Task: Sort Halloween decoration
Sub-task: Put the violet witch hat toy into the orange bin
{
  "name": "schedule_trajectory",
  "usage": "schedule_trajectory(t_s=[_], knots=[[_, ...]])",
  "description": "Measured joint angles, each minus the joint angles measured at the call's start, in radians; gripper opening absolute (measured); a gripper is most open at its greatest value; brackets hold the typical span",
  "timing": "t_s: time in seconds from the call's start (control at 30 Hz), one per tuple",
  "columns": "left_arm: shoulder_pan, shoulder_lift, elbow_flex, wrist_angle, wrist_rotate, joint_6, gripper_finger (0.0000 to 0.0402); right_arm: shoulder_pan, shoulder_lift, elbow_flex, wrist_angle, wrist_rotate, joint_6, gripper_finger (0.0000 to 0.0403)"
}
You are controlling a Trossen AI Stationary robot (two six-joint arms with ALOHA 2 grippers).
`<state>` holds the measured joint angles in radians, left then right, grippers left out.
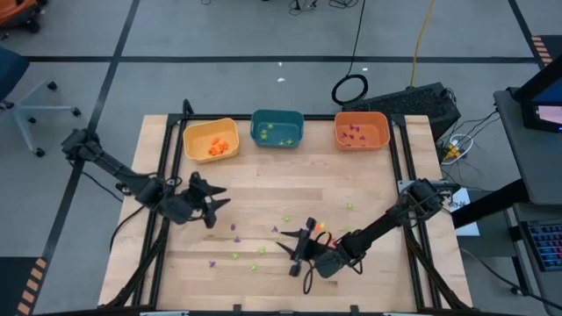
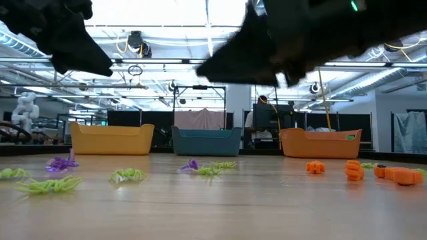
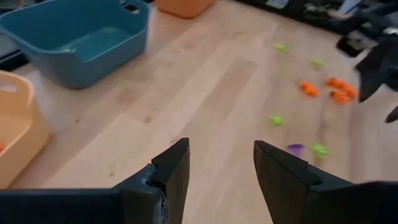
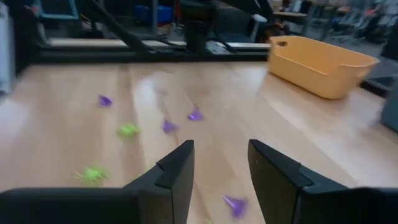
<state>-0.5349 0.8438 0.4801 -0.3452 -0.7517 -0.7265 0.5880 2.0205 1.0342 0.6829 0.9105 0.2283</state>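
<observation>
Tiny orange, light-green and purple Halloween trinkets lie loose on the wooden table: purple (image 1: 235,226), green (image 1: 235,255), orange (image 1: 318,226). The low view shows green ones (image 2: 47,185) at left and orange ones (image 2: 353,170) at right. My left gripper (image 1: 221,197) hovers open over the table's left part, near the yellow bin (image 1: 211,139), its fingers (image 3: 171,171) bare. My right gripper (image 1: 288,250) is open above the trinkets near the table's front middle; a purple trinket (image 4: 235,203) lies on the table just beyond its fingers (image 4: 177,165).
Three bins stand in a row along the far edge: the yellow bin with orange pieces, a teal bin (image 1: 277,129) with green pieces, an orange bin (image 1: 361,131) with purple pieces. Bare wood lies between the bins and the scattered trinkets. Cables and a keyboard lie beyond the table's far right.
</observation>
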Motion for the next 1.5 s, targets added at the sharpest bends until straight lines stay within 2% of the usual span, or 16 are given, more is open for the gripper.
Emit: schedule_trajectory(t_s=[0.2, 0.37, 0.47, 0.83, 1.03, 1.5], knots=[[-0.053, 0.004, 0.0, 0.036, -0.016, 0.006, 0.0176, -0.023, 0.0, 0.141, -0.15, -0.103, 0.004, 0.0137], [-0.078, 0.005, 0.0, 0.063, -0.039, 0.007, 0.0176, -0.061, 0.0, 0.285, -0.398, -0.108, 0.079, 0.0137], [-0.09, 0.009, 0.0, 0.071, -0.071, 0.008, 0.0176, -0.092, 0.0, 0.325, -0.457, -0.158, 0.092, 0.0137], [-0.101, 0.114, 0.0, 0.079, -0.08, 0.001, 0.0176, -0.189, 0.0, 0.335, -0.744, -0.385, 0.042, 0.0137], [-0.1, 0.119, 0.0, 0.107, -0.08, 0.006, 0.0176, -0.209, 0.005, 0.335, -0.81, -0.392, 0.024, 0.0137], [-0.1, 0.12, 0.0, 0.112, -0.08, 0.006, 0.0176, -0.201, 0.111, 0.328, -0.824, -0.391, 0.183, 0.0137]])
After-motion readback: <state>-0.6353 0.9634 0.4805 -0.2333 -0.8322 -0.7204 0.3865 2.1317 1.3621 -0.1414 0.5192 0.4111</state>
